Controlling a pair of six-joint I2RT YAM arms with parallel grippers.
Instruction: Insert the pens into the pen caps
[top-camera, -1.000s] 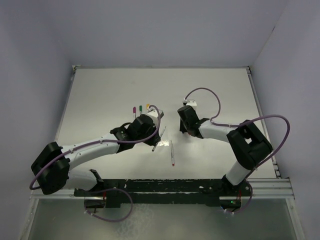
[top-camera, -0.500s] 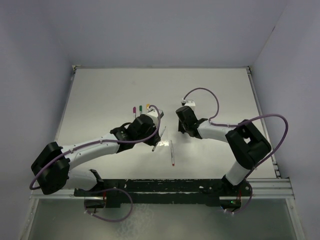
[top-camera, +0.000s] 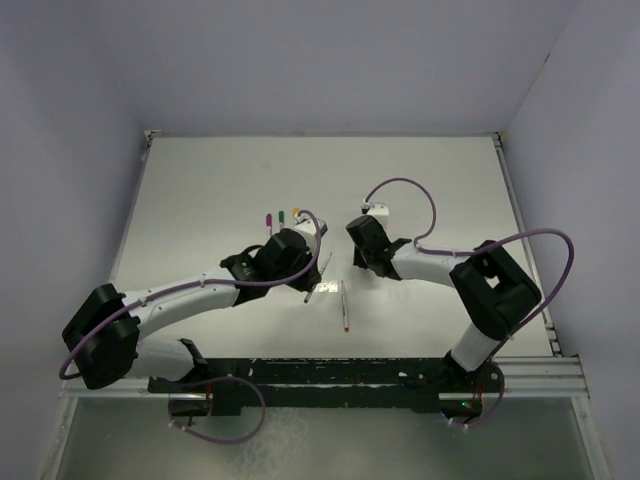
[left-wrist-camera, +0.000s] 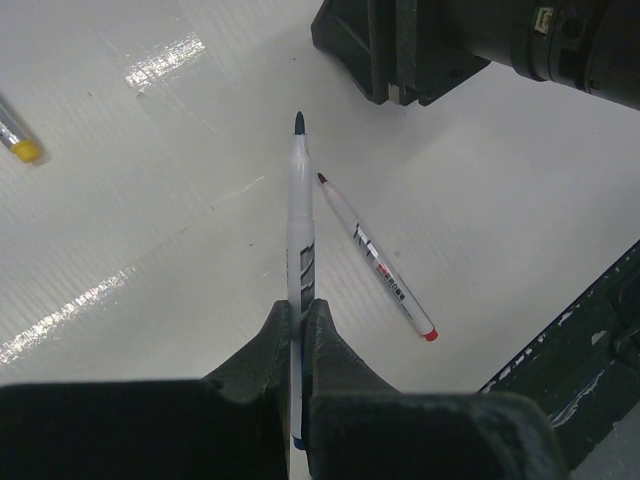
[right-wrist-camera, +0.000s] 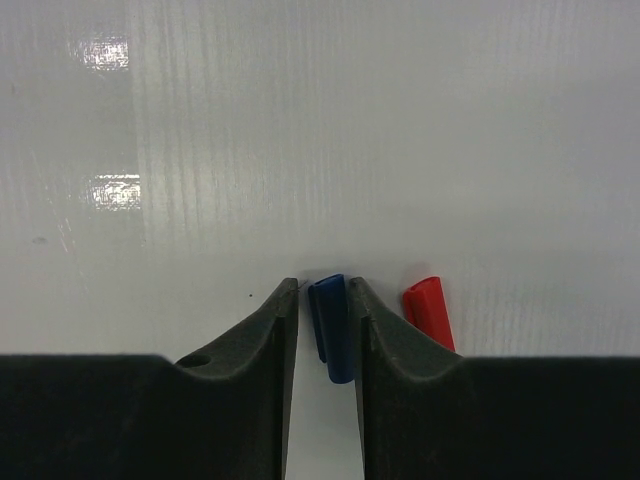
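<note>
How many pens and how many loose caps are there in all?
Pens: 5 (purple pen, green pen, yellow pen, blue pen, red pen)
Loose caps: 2 (blue cap, red cap)
Total: 7

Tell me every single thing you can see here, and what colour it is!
table: 1, white, under everything.
far pens: 3, silvery with purple, green and yellow ends, side by side on the table.
blue-tipped pen: 1, silvery, pinched in the left gripper.
red-ended pen: 1, white, lying on the table beside it.
blue cap: 1, blue, between the jaws of the right gripper.
red cap: 1, red, beside the blue cap.
left arm, right arm: 2, white and black.
</note>
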